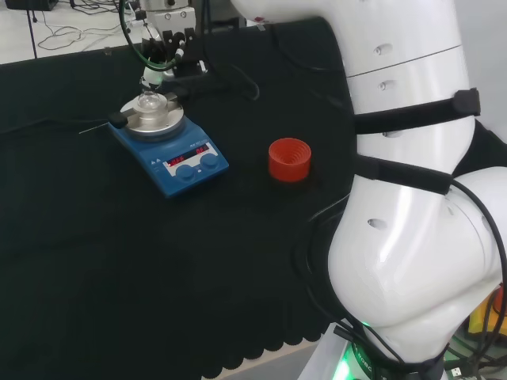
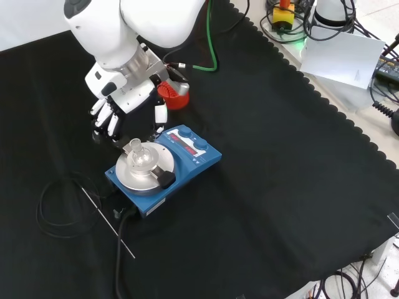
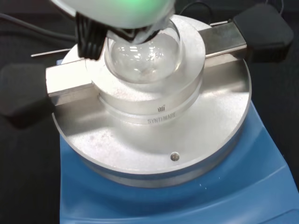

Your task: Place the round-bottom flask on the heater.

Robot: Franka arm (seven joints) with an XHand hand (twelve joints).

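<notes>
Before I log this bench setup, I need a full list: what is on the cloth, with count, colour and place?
Round-bottom flask: one, clear glass, seated in the heater's metal block.
Heater: one, blue with silver round top, left of centre in the front view.
Red ribbed stand: one, red, right of the heater in the head view.
Black cloth: one, covers the bench.
Black cable: coiled left of the heater in the front view.
Hand: black and white, just above the flask, fingers relaxed, holding nothing.
Arm: white.

You see a clear round-bottom flask (image 2: 141, 159) on a silver metal block, blue heater (image 2: 163, 169) with red lit digits at centre left of the front view, red ribbed ring (image 1: 288, 159) mid-frame in the head view, black-and-white hand (image 2: 112, 115), black cloth on your table (image 2: 280, 187).
</notes>
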